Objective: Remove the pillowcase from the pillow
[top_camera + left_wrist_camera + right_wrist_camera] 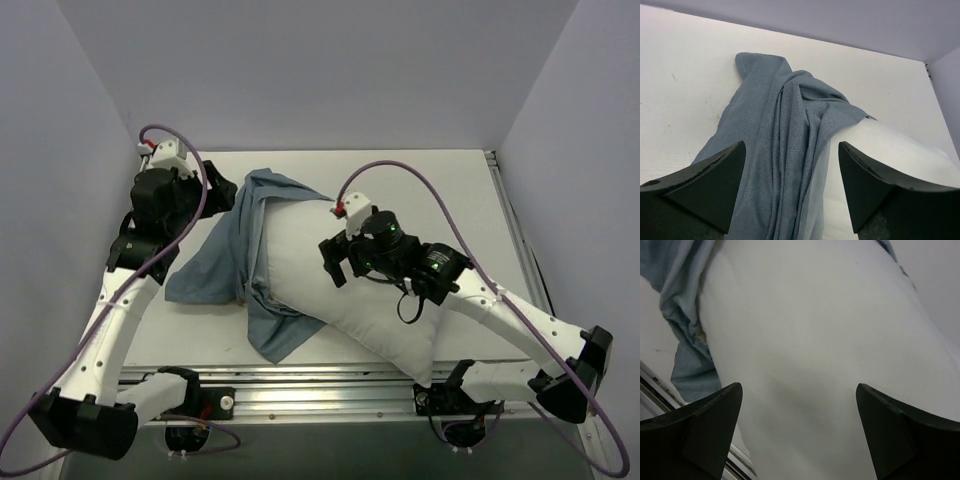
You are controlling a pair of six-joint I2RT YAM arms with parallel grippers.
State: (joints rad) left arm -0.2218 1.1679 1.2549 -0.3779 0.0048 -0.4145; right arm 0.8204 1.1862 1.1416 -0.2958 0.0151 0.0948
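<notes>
Blue pillowcase (215,265) seemingly half off pillow (320,295).

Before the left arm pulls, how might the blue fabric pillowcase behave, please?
Probably floppy: the blue fabric pillowcase lies in loose folds. Likely to snag, as it wraps one end of the plump white pillow.

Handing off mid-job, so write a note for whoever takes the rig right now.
Left gripper: open, over the bunched pillowcase, holding nothing.
Right gripper: open, above the bare pillow, holding nothing.
The pillow lies diagonally on the table; the pillowcase is bunched around its end nearest the left arm.
Done: most of the pillow exposed.
To do: pull the pillowcase clear of that end.
</notes>
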